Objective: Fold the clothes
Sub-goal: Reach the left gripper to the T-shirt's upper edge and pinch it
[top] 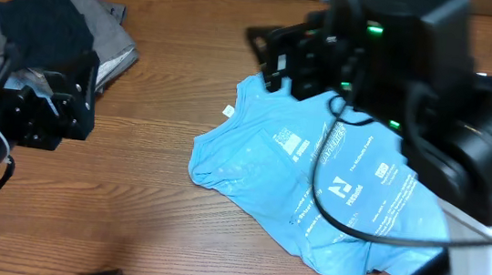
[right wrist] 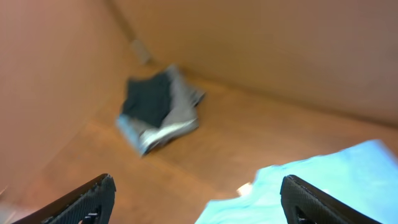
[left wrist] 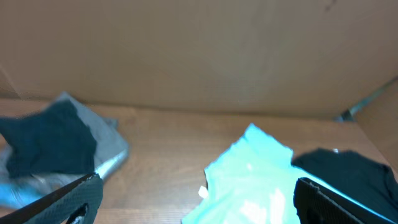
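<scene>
A light sky-blue T-shirt [top: 314, 186] with white printed logos lies crumpled on the wooden table, right of centre. It also shows in the left wrist view [left wrist: 249, 180] and in the right wrist view [right wrist: 329, 180]. A black garment [left wrist: 348, 174] lies just beyond the blue shirt's right side, mostly hidden by the right arm in the overhead view. My left gripper [top: 88, 93] [left wrist: 199, 202] is open and empty, well left of the shirt. My right gripper [top: 268, 57] [right wrist: 199, 199] is open and empty, above the shirt's upper left corner.
A pile of clothes sits at the table's back left, a dark garment [top: 53, 12] on top of grey ones [top: 114, 46]; it also shows in the left wrist view [left wrist: 53, 143] and in the right wrist view [right wrist: 152, 99]. Brown cardboard walls [left wrist: 199, 56] enclose the back.
</scene>
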